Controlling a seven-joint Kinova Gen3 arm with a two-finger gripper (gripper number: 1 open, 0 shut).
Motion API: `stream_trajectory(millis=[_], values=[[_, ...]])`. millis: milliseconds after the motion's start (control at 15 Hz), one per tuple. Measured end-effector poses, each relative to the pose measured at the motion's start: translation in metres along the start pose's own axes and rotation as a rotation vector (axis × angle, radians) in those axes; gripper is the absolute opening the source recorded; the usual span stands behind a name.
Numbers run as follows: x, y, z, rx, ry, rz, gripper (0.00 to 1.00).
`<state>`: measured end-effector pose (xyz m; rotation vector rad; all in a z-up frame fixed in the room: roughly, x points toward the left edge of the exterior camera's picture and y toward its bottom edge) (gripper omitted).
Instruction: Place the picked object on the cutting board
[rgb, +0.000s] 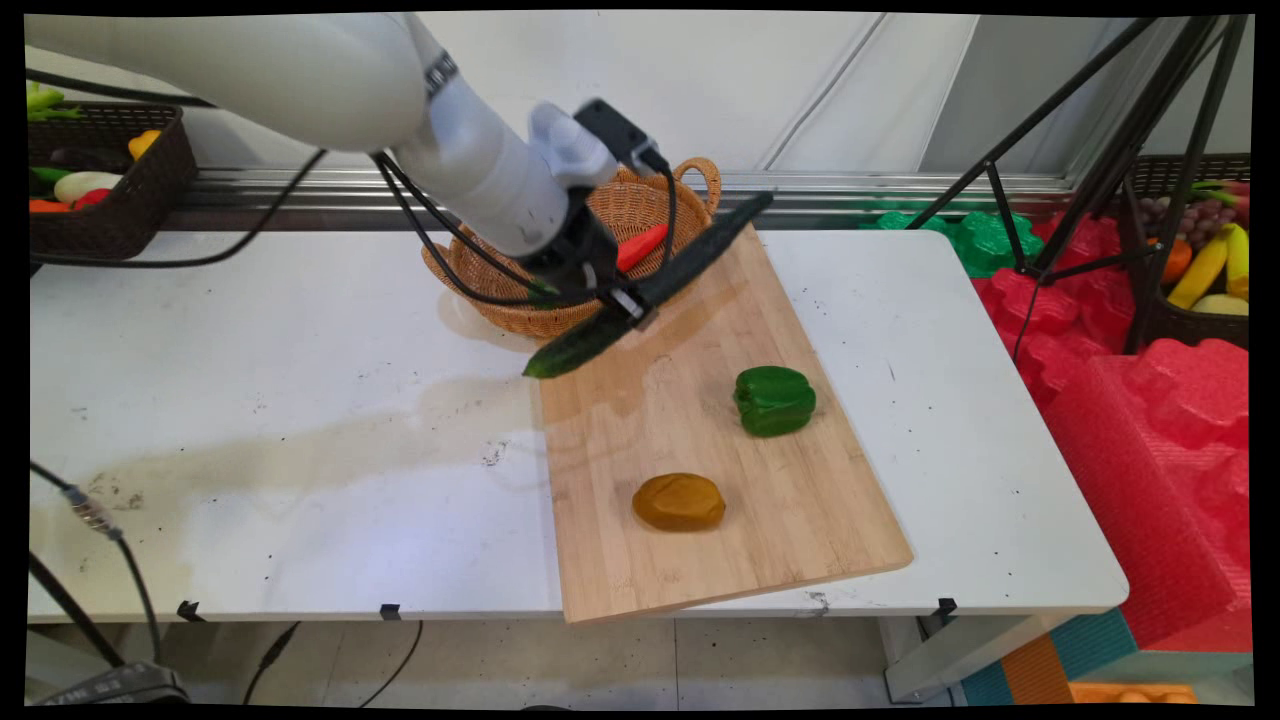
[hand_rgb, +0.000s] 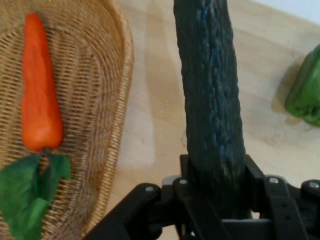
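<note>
A long dark-green cucumber (rgb: 640, 290) is clamped crosswise in the end effector (rgb: 630, 300), its fingers closed on the cucumber's middle so that both ends stick out. It hangs tilted above the far corner of the wooden cutting board (rgb: 800, 520), its lower tip out past the board's left edge and its upper tip toward the wall. Gripped near the middle, it looks balanced and not prone to swing. Just behind it stands a wicker basket (rgb: 690, 175) holding a carrot (hand_rgb: 37, 95) with green leaves, seen clearly in the hand view. On the board lie a green bell pepper (rgb: 775, 400) and, nearer the front, a brown potato (rgb: 678, 502), well apart. The board rests on the white surface (rgb: 250, 400), which is stained and speckled. Dark baskets of produce (rgb: 110, 180) sit at far left and far right, red foam blocks (rgb: 1150, 440) and a tripod (rgb: 1100, 150) at right.
</note>
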<state>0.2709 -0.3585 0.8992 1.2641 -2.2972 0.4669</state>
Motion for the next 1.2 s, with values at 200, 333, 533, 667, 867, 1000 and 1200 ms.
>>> stream_trajectory(millis=[200, 333, 533, 667, 867, 1000, 1200], values=[[-0.003, 0.003, 0.028, -0.006, -0.055, 0.014, 0.0], [-0.006, 0.004, 0.045, -0.012, -0.087, 0.026, 0.0], [-0.009, 0.006, 0.065, -0.022, -0.117, 0.036, 0.0], [-0.012, 0.007, 0.079, -0.031, -0.135, 0.045, 0.0], [-0.015, 0.009, 0.093, -0.04, -0.155, 0.056, 1.0], [-0.016, 0.01, 0.098, -0.044, -0.163, 0.063, 1.0], [-0.016, 0.01, 0.101, -0.045, -0.164, 0.077, 1.0]])
